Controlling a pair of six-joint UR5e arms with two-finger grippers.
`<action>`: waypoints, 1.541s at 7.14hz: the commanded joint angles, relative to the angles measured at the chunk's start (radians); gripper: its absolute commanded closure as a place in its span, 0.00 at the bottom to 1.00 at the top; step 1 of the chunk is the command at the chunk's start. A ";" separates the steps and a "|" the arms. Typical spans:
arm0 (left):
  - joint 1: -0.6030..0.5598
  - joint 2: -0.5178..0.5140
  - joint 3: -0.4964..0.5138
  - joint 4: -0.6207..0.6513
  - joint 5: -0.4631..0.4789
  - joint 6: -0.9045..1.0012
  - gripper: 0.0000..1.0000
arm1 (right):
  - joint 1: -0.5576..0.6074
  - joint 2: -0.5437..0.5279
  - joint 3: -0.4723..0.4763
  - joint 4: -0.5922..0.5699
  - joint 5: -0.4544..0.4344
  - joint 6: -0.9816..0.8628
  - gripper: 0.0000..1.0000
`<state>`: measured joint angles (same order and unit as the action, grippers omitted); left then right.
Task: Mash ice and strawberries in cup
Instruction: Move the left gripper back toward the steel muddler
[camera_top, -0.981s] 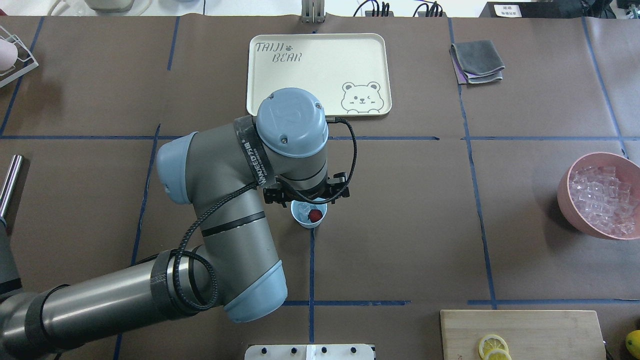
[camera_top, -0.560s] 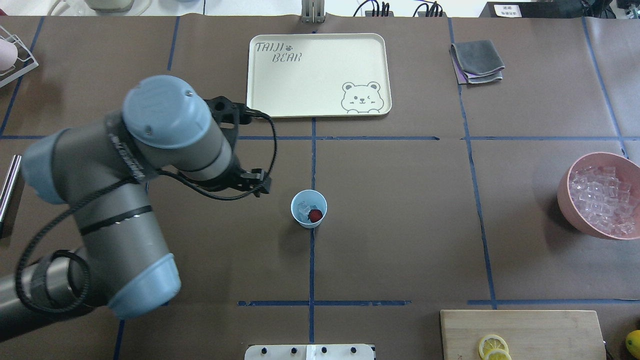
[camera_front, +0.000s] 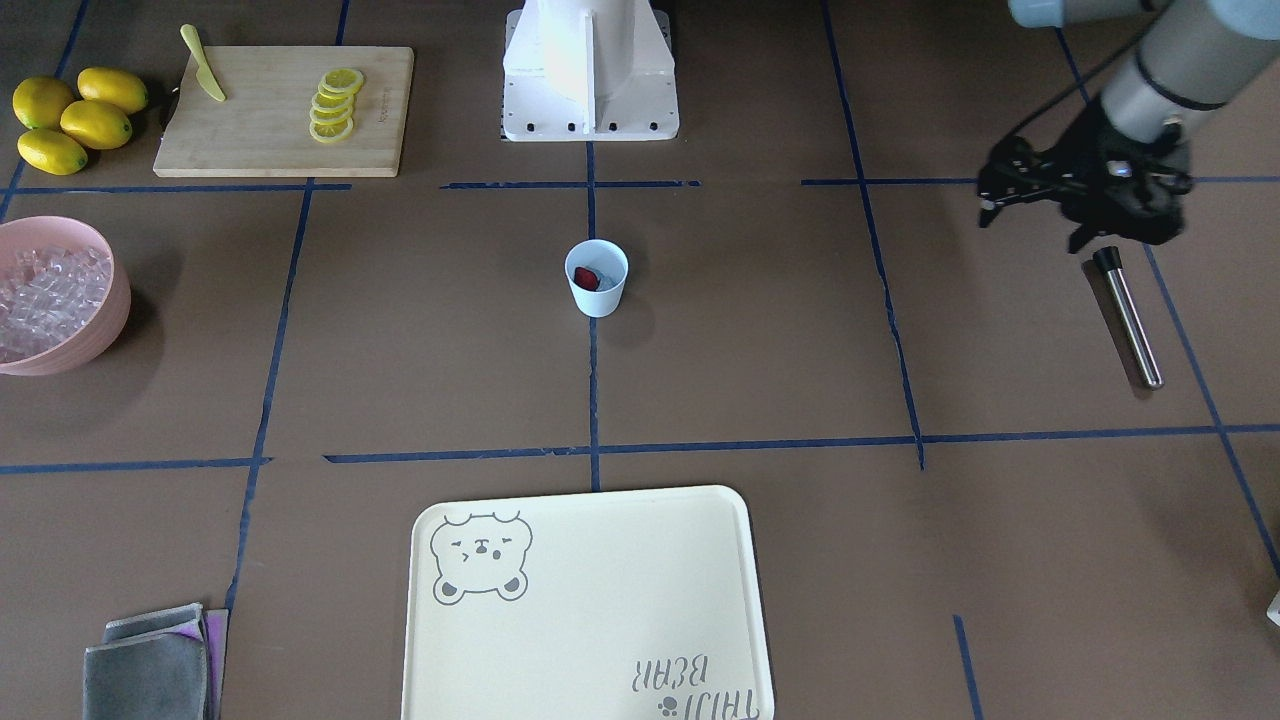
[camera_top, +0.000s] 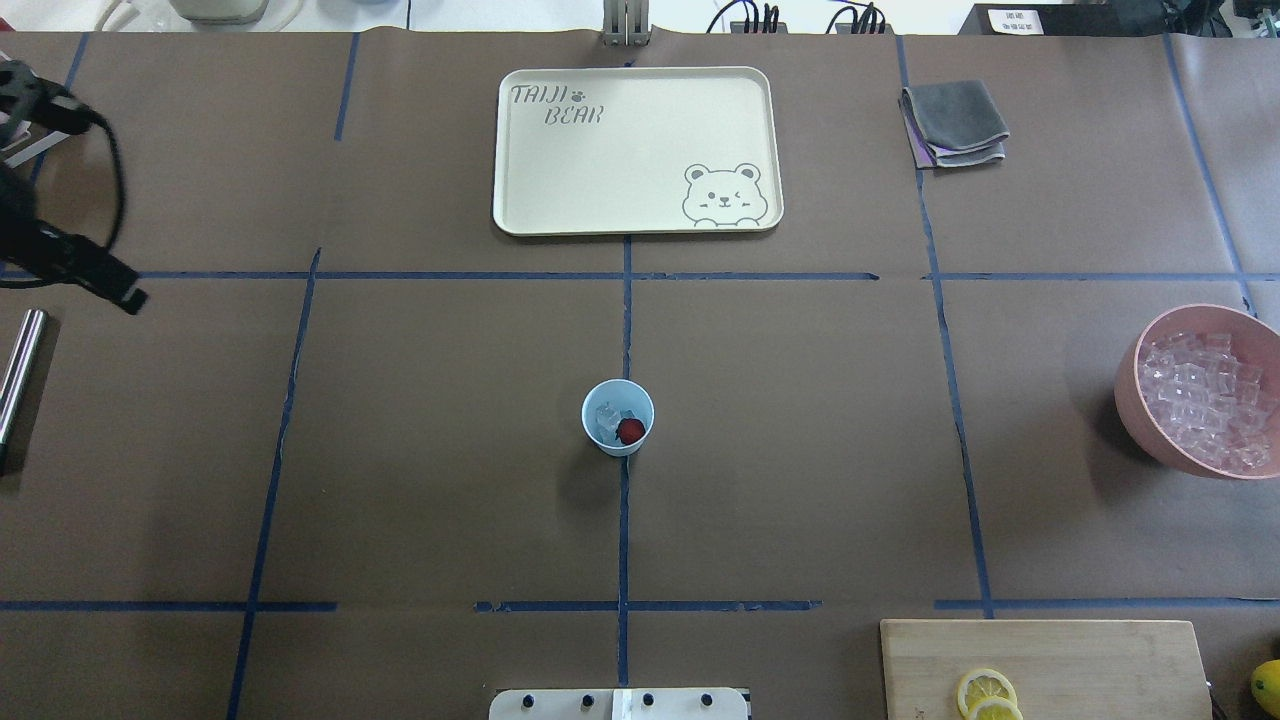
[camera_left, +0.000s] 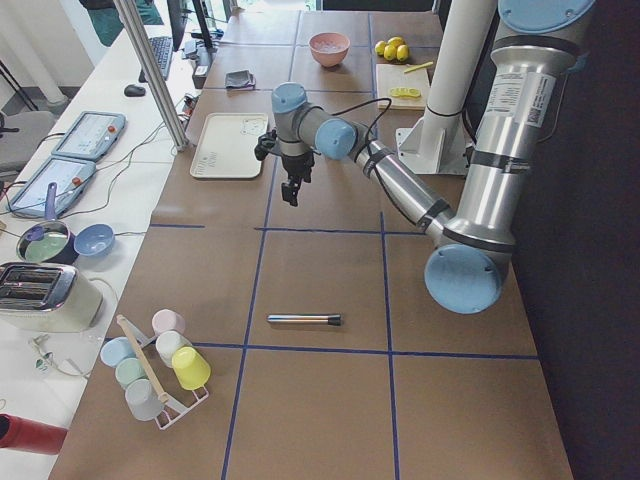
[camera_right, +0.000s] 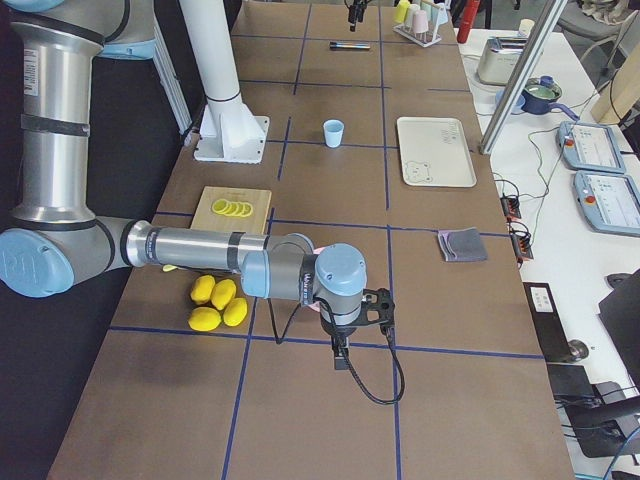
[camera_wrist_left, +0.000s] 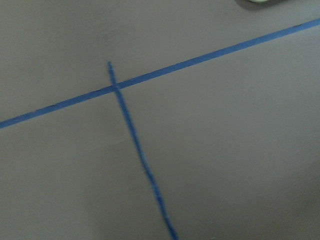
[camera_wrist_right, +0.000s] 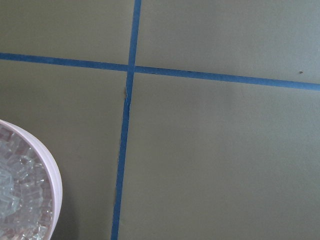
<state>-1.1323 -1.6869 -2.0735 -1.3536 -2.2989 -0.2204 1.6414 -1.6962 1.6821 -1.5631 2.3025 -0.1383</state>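
The pale-blue cup (camera_top: 618, 418) stands upright near the table's centre, also seen in the front-facing view (camera_front: 596, 277). Inside it lie a red strawberry (camera_top: 630, 431) and a few clear ice cubes (camera_top: 606, 418). My left gripper (camera_front: 1085, 215) hangs far off to the table's left side, just beyond the black-capped end of a metal rod (camera_front: 1128, 315) lying flat; its fingers are wide open. My right gripper (camera_right: 341, 360) hovers low over the table's right end, near the pink bowl (camera_top: 1135, 385) of ice; its state cannot be told.
A cream bear tray (camera_top: 636, 150) lies at the far middle. A grey cloth (camera_top: 955, 122) is far right. A cutting board (camera_front: 260, 140) with lemon slices and whole lemons (camera_front: 70, 120) sit on the robot's side. A rack of cups (camera_left: 155, 365) stands at the left end.
My left arm has swung from directly over the cup away to the table's left edge. The cup, strawberry and ice stay as they were.
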 joint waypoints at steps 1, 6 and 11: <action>-0.124 0.189 0.012 -0.009 -0.027 0.193 0.00 | 0.000 0.001 0.001 0.002 0.000 0.000 0.01; -0.123 0.222 0.269 -0.311 -0.025 0.066 0.00 | 0.000 0.000 0.007 0.000 0.000 -0.001 0.01; -0.098 0.138 0.608 -0.714 -0.020 -0.159 0.02 | 0.000 0.000 0.011 0.000 0.000 -0.003 0.01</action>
<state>-1.2402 -1.5115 -1.5260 -2.0374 -2.3200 -0.3559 1.6414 -1.6966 1.6917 -1.5626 2.3025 -0.1409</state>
